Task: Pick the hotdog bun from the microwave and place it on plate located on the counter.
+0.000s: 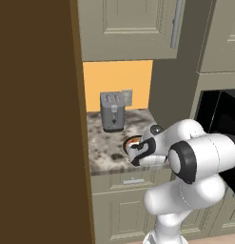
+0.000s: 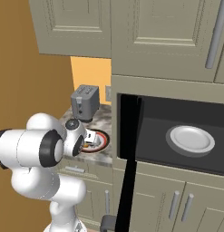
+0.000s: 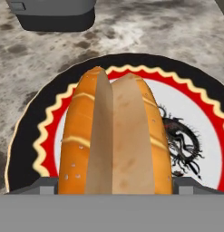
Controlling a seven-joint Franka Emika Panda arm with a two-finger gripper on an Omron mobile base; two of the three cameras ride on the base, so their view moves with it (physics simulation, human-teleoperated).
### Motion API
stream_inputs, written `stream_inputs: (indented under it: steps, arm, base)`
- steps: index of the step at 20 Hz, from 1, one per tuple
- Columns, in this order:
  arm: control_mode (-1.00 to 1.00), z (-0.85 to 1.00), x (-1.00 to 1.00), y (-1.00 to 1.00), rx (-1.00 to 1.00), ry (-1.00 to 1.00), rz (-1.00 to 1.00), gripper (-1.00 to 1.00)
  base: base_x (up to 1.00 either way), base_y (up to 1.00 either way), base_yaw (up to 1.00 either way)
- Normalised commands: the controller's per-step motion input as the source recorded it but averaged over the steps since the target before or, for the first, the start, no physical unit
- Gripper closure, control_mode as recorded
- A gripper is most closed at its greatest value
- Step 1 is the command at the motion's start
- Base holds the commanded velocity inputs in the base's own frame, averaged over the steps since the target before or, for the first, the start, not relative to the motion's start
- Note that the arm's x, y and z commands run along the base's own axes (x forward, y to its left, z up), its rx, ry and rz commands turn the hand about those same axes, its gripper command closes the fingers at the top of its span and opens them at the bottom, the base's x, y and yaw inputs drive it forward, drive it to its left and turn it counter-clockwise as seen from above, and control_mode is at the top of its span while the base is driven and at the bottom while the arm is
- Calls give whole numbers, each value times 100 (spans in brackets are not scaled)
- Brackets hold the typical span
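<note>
Hotdog bun (image 3: 114, 136) sits between the gripper fingers, split side facing the hand camera, directly above the plate (image 3: 195, 113) with the black outer ring, red-and-cream zigzag band and white centre with a dark creature print. Whether the bun touches the plate surface, can't tell. Fingers closed in on the bun from both sides; only small grey bits of the fingertips (image 3: 45, 185) visible at the bun's lower edges.

In the right base view the gripper (image 2: 89, 138) is over the plate (image 2: 102, 144) on the counter (image 2: 104, 118), wrist bent down. In the left base view the gripper (image 1: 134, 151) hides most of the plate (image 1: 130, 140).

Grey toaster (image 1: 112, 110) stands at the back of the counter (image 1: 100, 152), near the plate but apart. Microwave (image 2: 154, 136) to the right, door (image 2: 127, 167) swung open, 1 plain white plate (image 2: 192, 138) inside on the dark floor. Beige cabinets (image 2: 163, 36) above, drawers below the counter.
</note>
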Motion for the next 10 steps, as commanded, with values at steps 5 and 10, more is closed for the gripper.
stream_inputs:
  steps: [5,10]
  arm:
    - [-100,0,0,0,0,0,0,-100]
    - [-100,6,0,-1,0,0,0,-100]
  base:
    - [0,0,0]
    - [0,0,0]
